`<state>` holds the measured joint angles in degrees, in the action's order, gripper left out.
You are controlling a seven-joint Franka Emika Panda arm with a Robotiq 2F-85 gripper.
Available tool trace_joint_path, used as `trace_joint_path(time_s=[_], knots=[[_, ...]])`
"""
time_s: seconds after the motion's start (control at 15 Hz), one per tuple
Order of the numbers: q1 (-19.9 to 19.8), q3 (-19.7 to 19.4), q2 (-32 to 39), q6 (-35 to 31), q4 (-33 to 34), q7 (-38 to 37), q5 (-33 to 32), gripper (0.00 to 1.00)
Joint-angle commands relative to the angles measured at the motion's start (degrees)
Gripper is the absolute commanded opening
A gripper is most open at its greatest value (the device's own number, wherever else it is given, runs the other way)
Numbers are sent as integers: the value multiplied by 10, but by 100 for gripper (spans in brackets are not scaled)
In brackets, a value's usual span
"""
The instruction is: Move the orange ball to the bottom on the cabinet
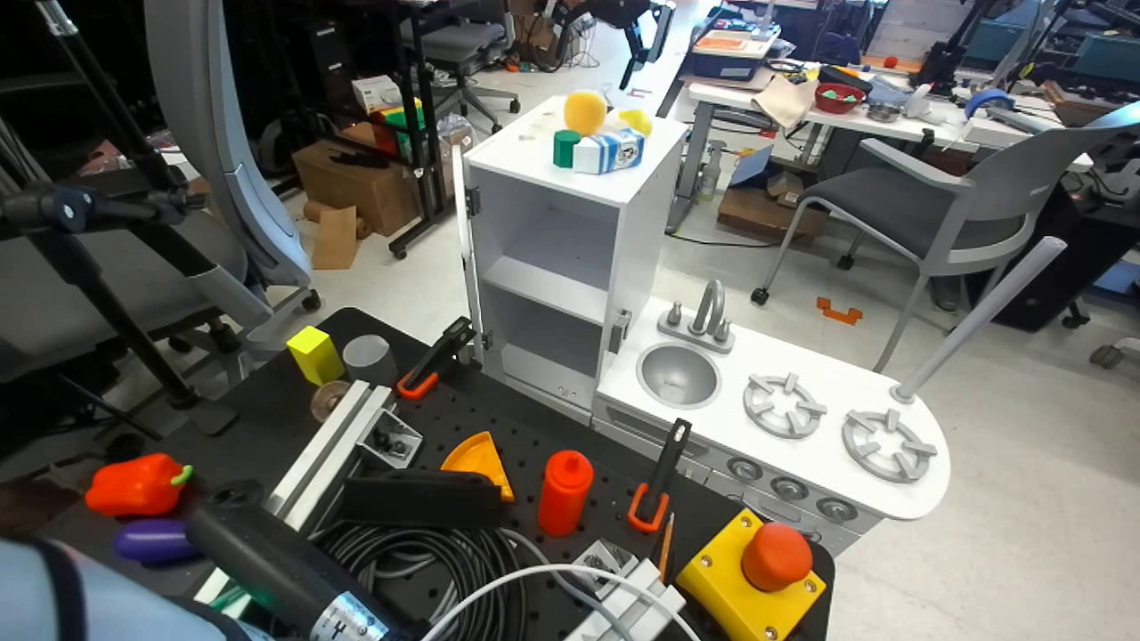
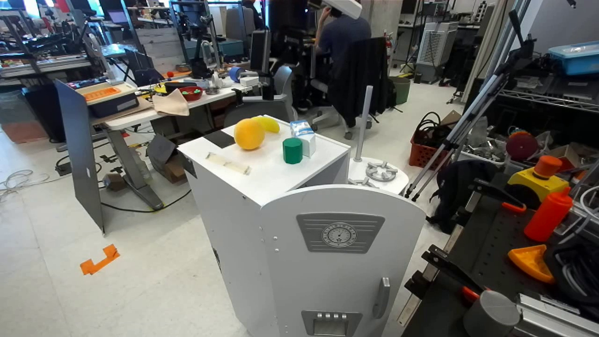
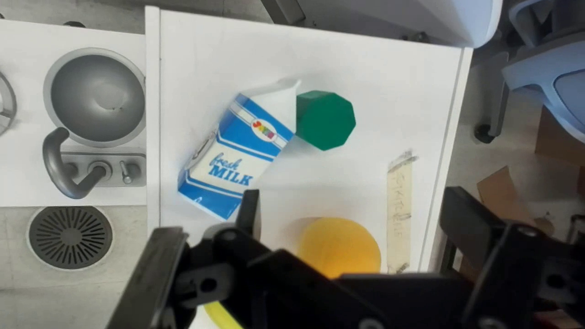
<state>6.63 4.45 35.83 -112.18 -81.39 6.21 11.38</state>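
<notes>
- On the flat top of the cabinet [image 1: 643, 231], just beside the yellow piece [image 2: 268, 123], sits the ball [image 2: 249, 134]; its goal, I take it, is the bottom shelf [image 1: 543, 369].
- The claw [image 3: 353, 205] grips nothing: its fingers [image 3: 248, 214] stand wide apart, and the wrist view shows the ball between them.
- The step in hand looks to be the pick. Centre the ball in the gap, come straight down, and squeeze at its widest part or slightly lower; pinched higher, a smooth round thing would likely slip out.
- Bring both fingers in evenly, since a touch from one alone may start it rolling.
- Mind the finger nearer the milk [image 3: 235, 157]; the yellow piece lies on that side too. The green block [image 3: 327, 121] seems less at risk.
- The shelf shows in an exterior view; in an exterior view that meets the outside of the door [image 2: 344, 276], it is hidden.
- The wrist view gives the finger gap but only a sliver of the yellow piece, which both exterior views show better. How high the claw hangs, it does not settle.
</notes>
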Motion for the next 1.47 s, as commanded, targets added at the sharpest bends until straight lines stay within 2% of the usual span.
trace_joint_path(time_s=[0.0,0.6,1.4], knots=[[4,10,92,56,141,-41,-12,100],[26,9,240,155,363,-99,-20,100],[30,9,330,224,501,-138,-19,100]])
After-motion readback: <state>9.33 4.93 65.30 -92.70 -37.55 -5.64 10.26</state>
